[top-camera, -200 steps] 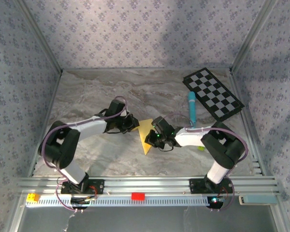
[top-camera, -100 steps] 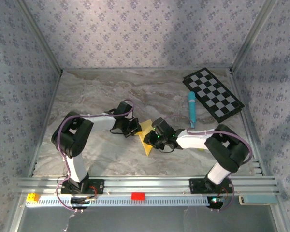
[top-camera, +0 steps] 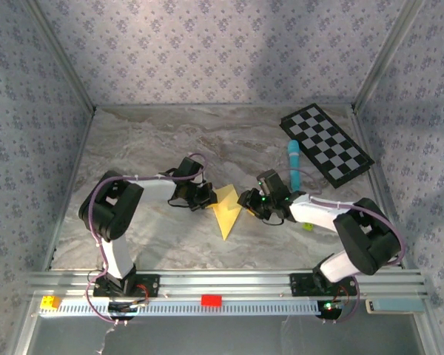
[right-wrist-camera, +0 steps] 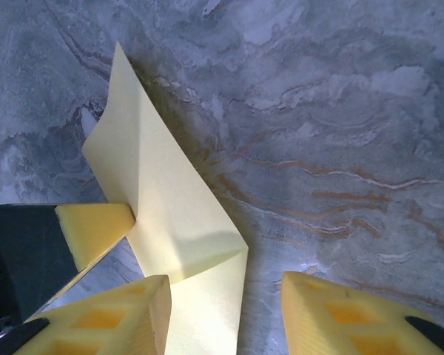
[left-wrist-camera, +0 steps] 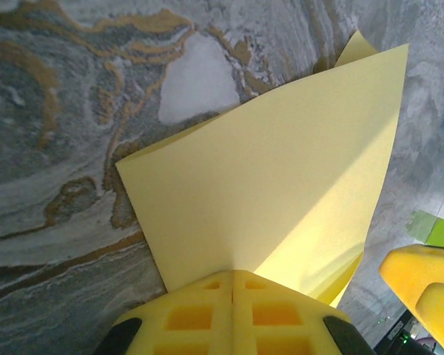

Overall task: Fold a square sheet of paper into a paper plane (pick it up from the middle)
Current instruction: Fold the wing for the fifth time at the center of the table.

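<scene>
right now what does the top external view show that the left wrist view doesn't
Top external, not left wrist: the black-and-white checkered board, the light-blue cylindrical marker and both arms whole. Left wrist, not top external: the left gripper with its yellow foam pads pressed together on an edge of the folded yellow paper sheet, a second layer peeking out behind. Both: that paper on the grey marbled table, and the right gripper close by it.

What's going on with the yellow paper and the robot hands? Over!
Left hand shut on the yellow paper. Right hand open beside it. Paper folded to a pointed wedge. Blue marker apart, beyond the right hand.
</scene>
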